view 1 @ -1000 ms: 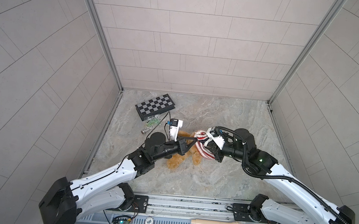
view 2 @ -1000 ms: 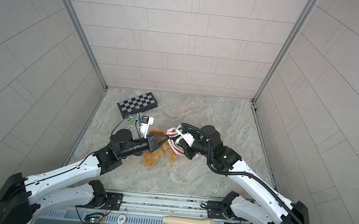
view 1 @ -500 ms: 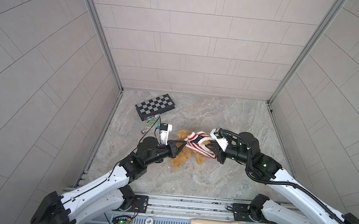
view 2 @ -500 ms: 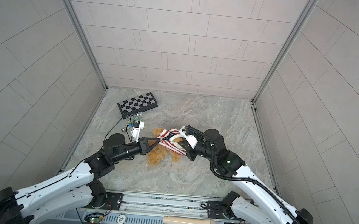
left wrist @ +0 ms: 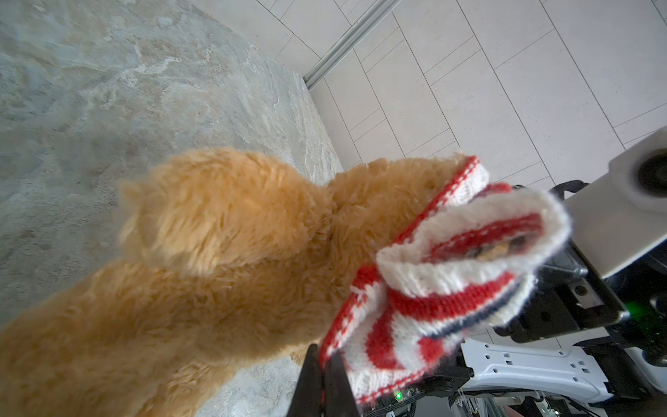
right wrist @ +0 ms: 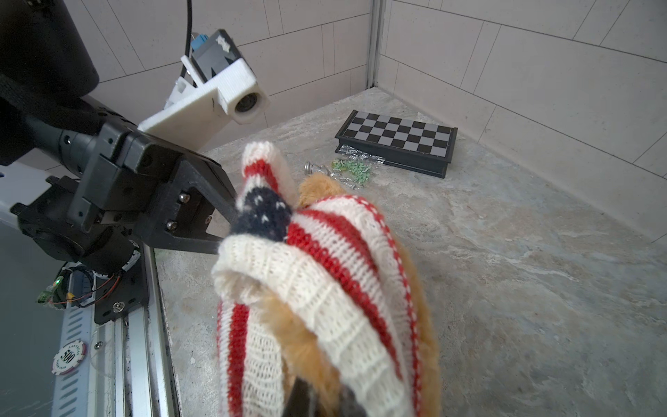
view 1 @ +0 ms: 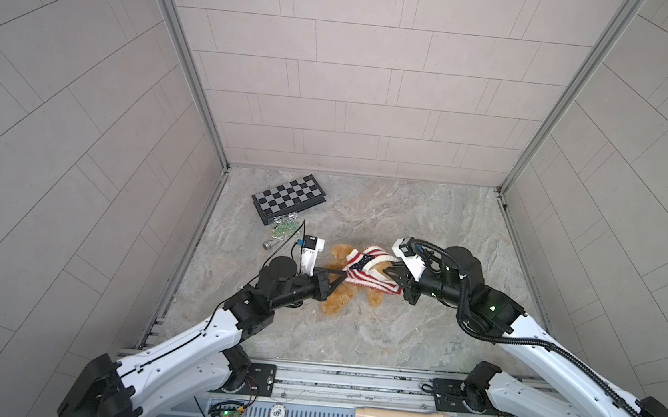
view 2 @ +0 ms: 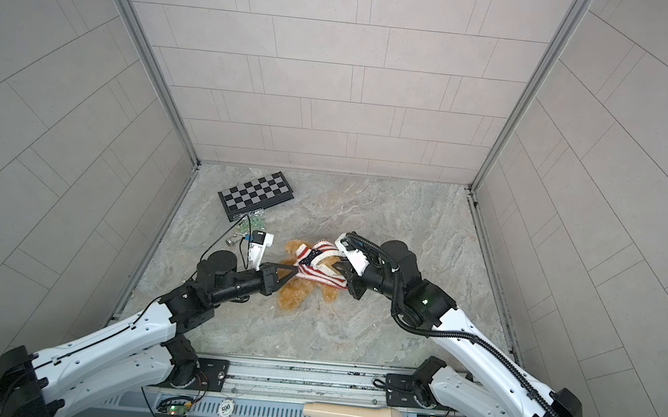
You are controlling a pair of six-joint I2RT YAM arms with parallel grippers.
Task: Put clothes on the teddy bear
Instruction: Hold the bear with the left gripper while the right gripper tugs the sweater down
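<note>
Red-striped sweater in both closed grippers

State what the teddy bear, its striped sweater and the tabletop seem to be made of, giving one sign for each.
The teddy bear looks plush: long fluffy golden fibres; the sweater, knitted yarn, matte, stitch rows visible; the tabletop, probably stone or stone-look laminate, grey veined.

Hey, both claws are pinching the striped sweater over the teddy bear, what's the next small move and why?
Probably ease both claws toward the legs of the teddy bear. The left claw and right claw each grip an edge of the sweater, which sits bunched across its upper body, legs bare.
</note>
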